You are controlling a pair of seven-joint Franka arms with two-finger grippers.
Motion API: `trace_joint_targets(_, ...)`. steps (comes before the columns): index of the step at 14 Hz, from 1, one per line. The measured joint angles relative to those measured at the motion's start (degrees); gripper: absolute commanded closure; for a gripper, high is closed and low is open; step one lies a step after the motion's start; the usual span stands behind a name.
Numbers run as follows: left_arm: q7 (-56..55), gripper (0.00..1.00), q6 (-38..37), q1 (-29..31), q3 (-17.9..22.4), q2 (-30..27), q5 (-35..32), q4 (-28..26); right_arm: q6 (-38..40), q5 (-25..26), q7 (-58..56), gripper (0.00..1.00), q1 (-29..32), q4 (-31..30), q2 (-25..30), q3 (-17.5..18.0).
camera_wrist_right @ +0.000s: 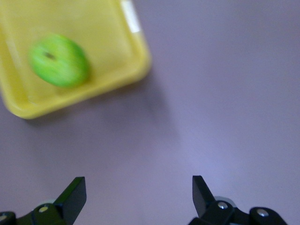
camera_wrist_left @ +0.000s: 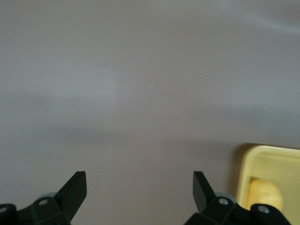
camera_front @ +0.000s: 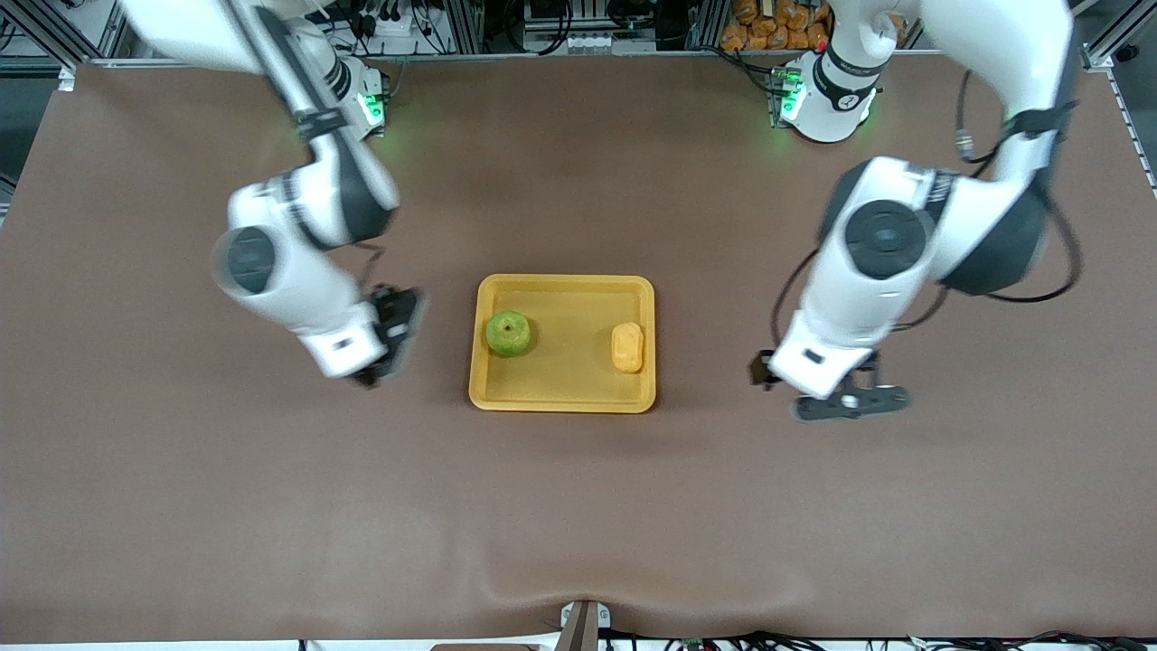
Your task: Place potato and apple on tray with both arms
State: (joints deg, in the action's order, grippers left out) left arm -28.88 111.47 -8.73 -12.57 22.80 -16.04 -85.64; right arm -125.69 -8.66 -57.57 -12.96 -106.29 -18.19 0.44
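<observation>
The yellow-orange tray (camera_front: 569, 303) lies at the table's middle. The green apple (camera_front: 509, 333) sits in it toward the right arm's end. The yellow potato (camera_front: 627, 347) lies in it toward the left arm's end. My right gripper (camera_front: 395, 336) is open and empty, over bare table beside the tray's apple end. Its wrist view (camera_wrist_right: 139, 190) shows the apple (camera_wrist_right: 58, 60) in the tray (camera_wrist_right: 117, 51). My left gripper (camera_front: 845, 400) is open and empty, over bare table off the tray's potato end. Its wrist view (camera_wrist_left: 139, 187) shows a tray corner (camera_wrist_left: 248, 159) and the potato (camera_wrist_left: 265, 194).
The brown table cover (camera_front: 578, 506) spreads wide around the tray. Both arm bases (camera_front: 827, 99) stand at the table's edge farthest from the front camera. Cables and bagged goods (camera_front: 768, 23) lie past that edge.
</observation>
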Motion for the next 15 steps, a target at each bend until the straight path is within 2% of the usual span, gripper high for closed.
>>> trace_joint_targets(3, 8.4, 0.00, -5.6, 5.2, -0.1, -3.3, 1.3, 0.0, 2.3, 0.0, 0.9, 0.00, 7.6, 0.9, 0.6, -0.7)
trace_joint_targets(7, 17.1, 0.00, -11.5, 11.7, -0.1, -5.9, 4.7, -0.1, 13.6, 1.3, 3.9, 0.00, 8.5, 1.4, 6.0, -1.9)
trace_joint_targets(10, 18.5, 0.00, -15.4, 13.7, -0.2, -8.8, 4.8, 0.0, 21.1, 6.4, 14.0, 0.00, 8.0, 1.6, 12.9, -1.7)
trace_joint_targets(13, 18.5, 0.00, -19.5, 14.0, -0.2, -13.2, 9.3, -0.1, 24.2, 7.8, 27.0, 0.00, 6.7, 1.8, 19.9, -1.5)
trace_joint_targets(15, 18.8, 0.00, -22.0, 14.8, -0.2, -15.8, 11.1, -0.4, 27.3, 8.0, 34.3, 0.00, 7.1, 3.9, 22.6, -2.0)
